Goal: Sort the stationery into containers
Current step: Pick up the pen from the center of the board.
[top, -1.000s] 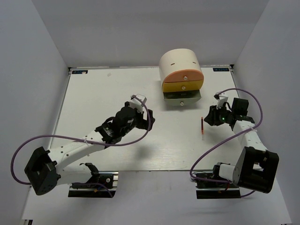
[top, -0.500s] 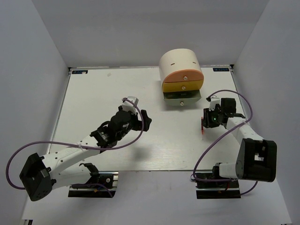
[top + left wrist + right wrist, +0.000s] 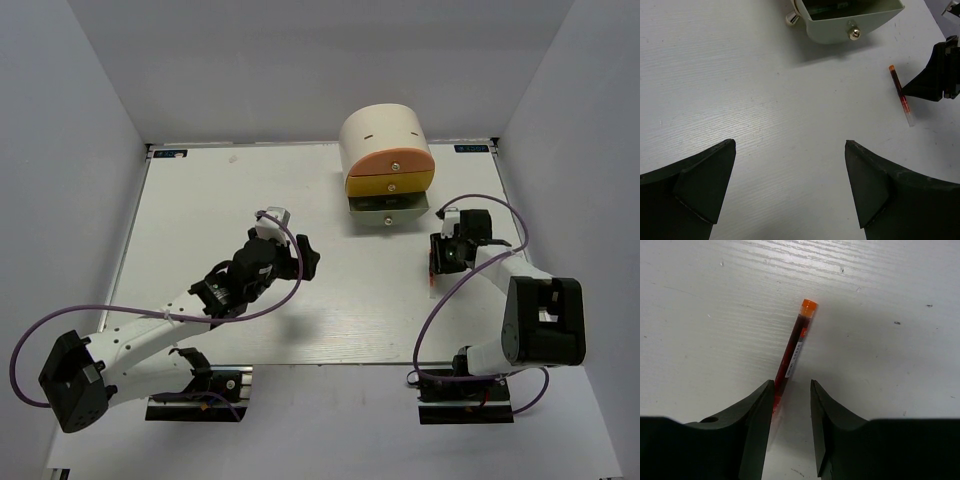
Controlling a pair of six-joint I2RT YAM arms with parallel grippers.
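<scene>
The thin red pen [image 3: 792,347] with an orange cap lies flat on the white table. My right gripper [image 3: 792,390] is low over its lower end, jaws narrowly apart. The pen runs between them, against the left finger [image 3: 757,420], and the right finger stands clear of it. In the top view most of the pen [image 3: 431,272] shows along the right gripper's left edge. My left gripper [image 3: 790,145] is open and empty above bare table at mid-table [image 3: 303,258]. The cream drawer unit [image 3: 385,130] stands at the back. Its pale green drawer [image 3: 388,208] is pulled out. Other stationery is out of view.
The orange drawer front [image 3: 390,162] and the yellow drawer front [image 3: 390,184] are shut above the open drawer. The left wrist view shows the open green drawer [image 3: 855,20], its knob [image 3: 855,34], the red pen [image 3: 900,92] and the right gripper's black body [image 3: 940,75].
My right gripper has moved down onto the red pen, which now lies between its jaws. My left gripper has drawn back a little to the left.
</scene>
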